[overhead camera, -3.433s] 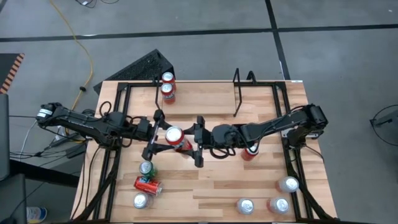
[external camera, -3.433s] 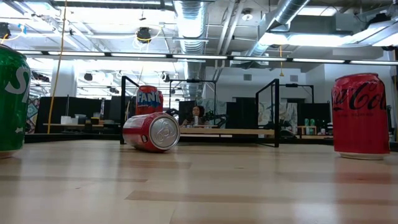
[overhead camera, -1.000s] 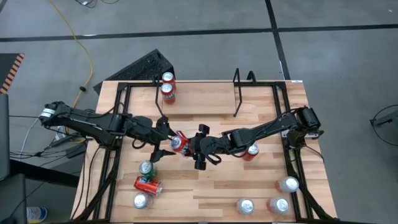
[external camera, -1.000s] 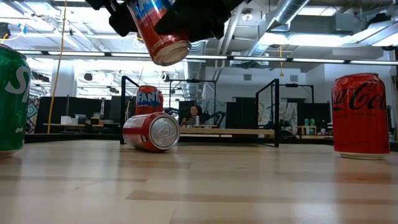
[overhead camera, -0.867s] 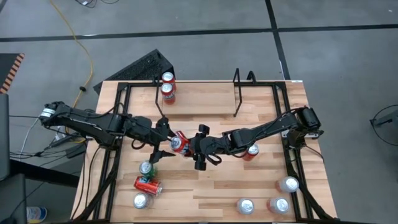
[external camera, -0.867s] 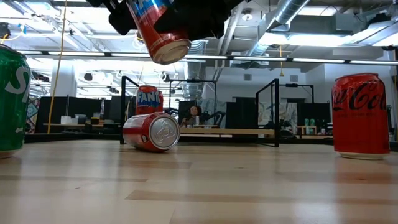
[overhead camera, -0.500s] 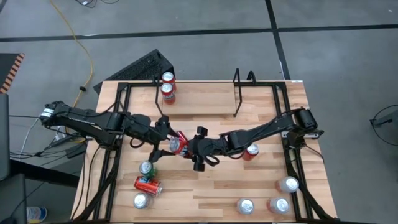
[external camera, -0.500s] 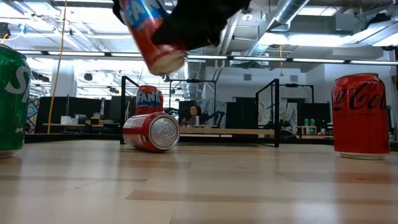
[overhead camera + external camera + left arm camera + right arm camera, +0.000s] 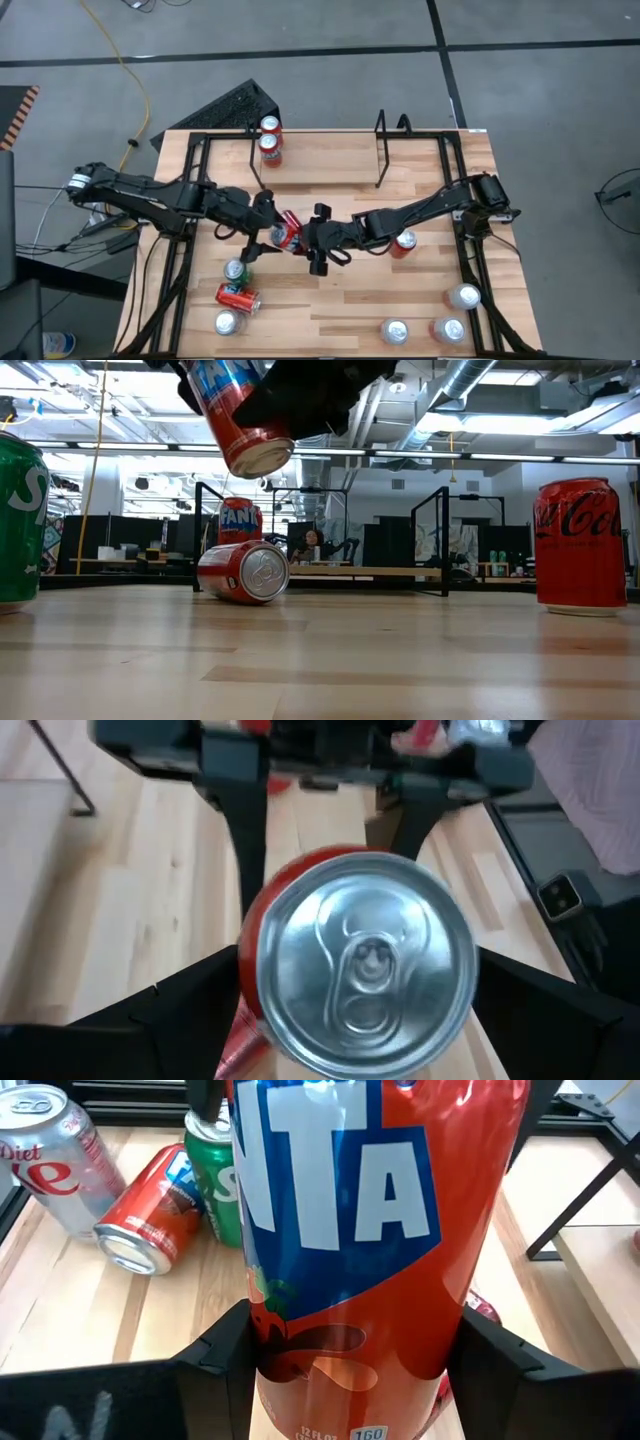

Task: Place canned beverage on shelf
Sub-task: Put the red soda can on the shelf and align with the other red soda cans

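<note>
Gripping an orange Fanta can [image 9: 287,231] across its body, the right gripper [image 9: 303,240] holds it tilted in the air above the middle of the table [image 9: 350,300]; in the right wrist view its two fingers [image 9: 225,1350] press the can's sides. The left gripper [image 9: 268,226] faces the can's top end, its jaws spread wide to either side of the lid and not clamping it, as the left wrist view shows. In the low view the can hangs clear of the wood, base down and leaning. The surface is pale wooden planking edged with black rails [image 9: 190,250]. Near the left front stand a green can [image 9: 236,270] and a silver-topped can [image 9: 226,322], with a red can [image 9: 238,297] lying on its side between them. Two red cans [image 9: 269,140] stand at the far edge, one red can [image 9: 404,243] is beside the right arm, and three more cans [image 9: 440,325] sit at the right front. The shelf [image 9: 392,150], a pale wooden board with black wire frames at its ends, sits at the far side near the centre, with the two far red cans on its left end and well apart from the held can. Around the table lies grey concrete floor [image 9: 520,90] with a yellow cable [image 9: 125,70]. The low view shows an open room behind, with ceiling ducts [image 9: 310,390], strip lights, desks and a person [image 9: 316,545] seated far off.
</note>
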Robot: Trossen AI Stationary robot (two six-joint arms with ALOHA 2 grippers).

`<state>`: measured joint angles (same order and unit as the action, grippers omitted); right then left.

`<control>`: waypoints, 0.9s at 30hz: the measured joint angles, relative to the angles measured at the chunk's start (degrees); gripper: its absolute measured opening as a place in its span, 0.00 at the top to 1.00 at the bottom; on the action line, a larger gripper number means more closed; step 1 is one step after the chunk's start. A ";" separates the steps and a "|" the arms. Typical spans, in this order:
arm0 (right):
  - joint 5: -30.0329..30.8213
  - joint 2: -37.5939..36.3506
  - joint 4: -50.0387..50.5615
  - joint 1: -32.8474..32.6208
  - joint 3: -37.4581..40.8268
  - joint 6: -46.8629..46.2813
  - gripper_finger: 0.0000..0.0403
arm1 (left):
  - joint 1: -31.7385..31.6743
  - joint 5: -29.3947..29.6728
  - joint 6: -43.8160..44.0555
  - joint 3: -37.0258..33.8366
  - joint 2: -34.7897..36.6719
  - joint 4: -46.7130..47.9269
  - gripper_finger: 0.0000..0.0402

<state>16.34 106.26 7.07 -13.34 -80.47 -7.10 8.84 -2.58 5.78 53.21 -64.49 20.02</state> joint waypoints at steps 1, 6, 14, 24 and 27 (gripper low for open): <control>-0.03 0.00 -0.02 0.00 0.00 -0.02 0.43 | 0.00 -0.49 0.15 0.00 -0.68 -0.15 0.12; -0.18 0.00 0.08 -0.04 0.00 0.02 0.43 | 0.00 -1.20 0.02 -0.04 -3.23 -0.36 0.12; -1.47 0.00 0.38 -0.04 0.00 0.00 0.43 | 0.00 -2.25 0.23 1.58 -3.21 -0.06 0.12; -1.54 0.00 0.44 -0.04 0.00 -0.07 0.43 | 0.00 -3.61 -0.70 5.01 -7.66 3.42 0.12; -1.66 0.00 0.41 -0.06 0.00 -0.14 0.43 | -0.04 -4.27 -1.03 5.78 -10.08 3.53 0.12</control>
<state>14.68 106.26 7.48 -13.41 -80.47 -7.25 8.80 -6.85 4.75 58.99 -74.57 23.54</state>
